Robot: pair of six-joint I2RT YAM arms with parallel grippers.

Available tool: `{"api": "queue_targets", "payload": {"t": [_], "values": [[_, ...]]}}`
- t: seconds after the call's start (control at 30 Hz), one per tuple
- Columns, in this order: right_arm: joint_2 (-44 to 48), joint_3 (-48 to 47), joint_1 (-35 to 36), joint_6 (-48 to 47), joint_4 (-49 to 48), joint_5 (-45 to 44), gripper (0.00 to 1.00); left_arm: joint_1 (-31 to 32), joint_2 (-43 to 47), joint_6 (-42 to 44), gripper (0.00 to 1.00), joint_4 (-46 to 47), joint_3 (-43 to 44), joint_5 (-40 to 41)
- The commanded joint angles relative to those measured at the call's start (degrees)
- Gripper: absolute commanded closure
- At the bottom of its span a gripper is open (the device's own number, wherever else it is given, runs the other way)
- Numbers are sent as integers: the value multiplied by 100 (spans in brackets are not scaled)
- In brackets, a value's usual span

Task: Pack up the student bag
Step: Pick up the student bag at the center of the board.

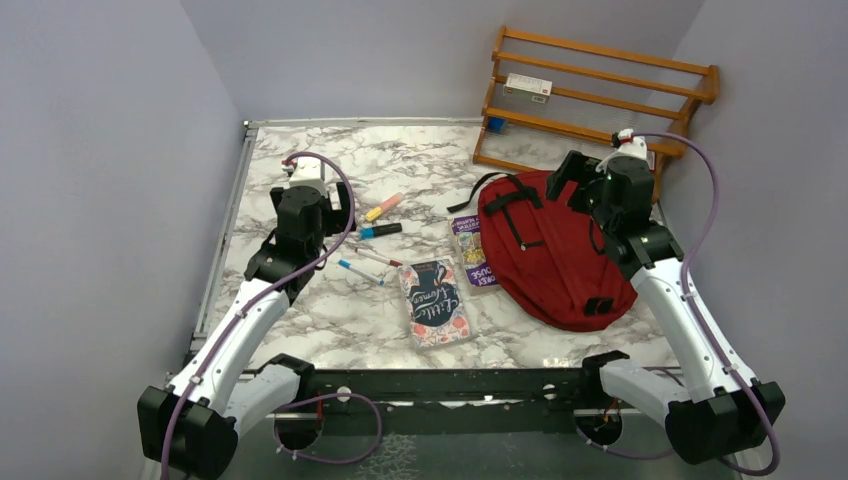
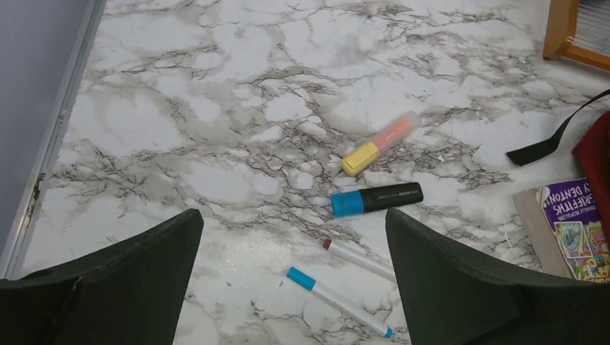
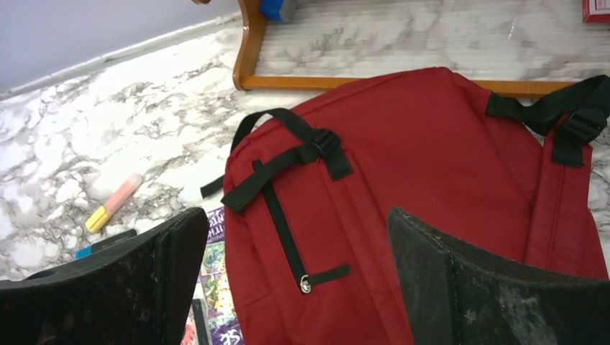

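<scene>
The dark-red student bag [image 1: 555, 260] lies flat and zipped at the right of the marble table, with its black straps on top. My right gripper [image 1: 578, 178] hovers over its far end, open and empty. In the right wrist view the bag [image 3: 431, 144] fills the space between the open fingers, with a zipper pull [image 3: 306, 284] below centre. My left gripper [image 1: 335, 200] is open and empty above the left of the table. In the left wrist view it [image 2: 293, 215] frames a white pen with a blue cap [image 2: 338, 300] and a red-tipped pen [image 2: 357, 259].
A yellow-orange highlighter [image 2: 381, 142] and a blue-capped black highlighter [image 2: 376, 199] lie beyond the pens. A floral book [image 1: 435, 300] lies mid-table. A purple book [image 1: 474, 252] lies against the bag's left edge. A wooden rack [image 1: 600, 95] leans at the back right.
</scene>
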State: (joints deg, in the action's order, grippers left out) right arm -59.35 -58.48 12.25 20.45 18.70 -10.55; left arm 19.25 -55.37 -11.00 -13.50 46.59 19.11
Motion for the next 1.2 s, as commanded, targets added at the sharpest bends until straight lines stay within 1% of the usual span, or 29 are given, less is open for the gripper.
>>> {"api": "queue_targets", "payload": {"t": [0.0,0.17,0.27,0.3,0.43,0.5,0.63,0.77,0.87,0.97,1.0,1.03,1.17], "values": [[-18,-208,-42,35,500,34,0,40,54,97,2,-51,191,31],[-240,-353,-47,169,919,-292,0,44,-264,334,1,-325,361,19],[-458,-487,-49,315,1275,-484,0,47,-449,139,1,-426,431,262],[-494,-491,-50,336,1327,-495,0,48,-462,34,1,-435,445,212],[-510,-438,-54,378,1509,-383,0,51,-470,-493,1,-430,441,-102],[-564,-517,-56,356,1805,-251,0,53,-596,-427,1,-553,496,-343],[-723,-613,-56,489,2559,-74,0,53,-972,-380,1,-835,721,-317],[-686,-313,-56,644,2884,388,0,53,-939,-500,1,-681,683,-440],[-583,-89,-56,835,3024,460,0,49,-940,-755,1,-470,632,-569],[-353,42,-56,1050,2961,573,0,60,-1031,-604,1,75,580,-1329],[-284,43,-56,1112,2919,653,0,102,-1061,-483,1,293,575,-1641],[-208,37,-56,1152,2863,714,0,276,-1078,-327,1,501,560,-1761],[-77,-207,-56,1343,2904,702,0,1437,-1137,787,1,1298,443,-1389]]}}
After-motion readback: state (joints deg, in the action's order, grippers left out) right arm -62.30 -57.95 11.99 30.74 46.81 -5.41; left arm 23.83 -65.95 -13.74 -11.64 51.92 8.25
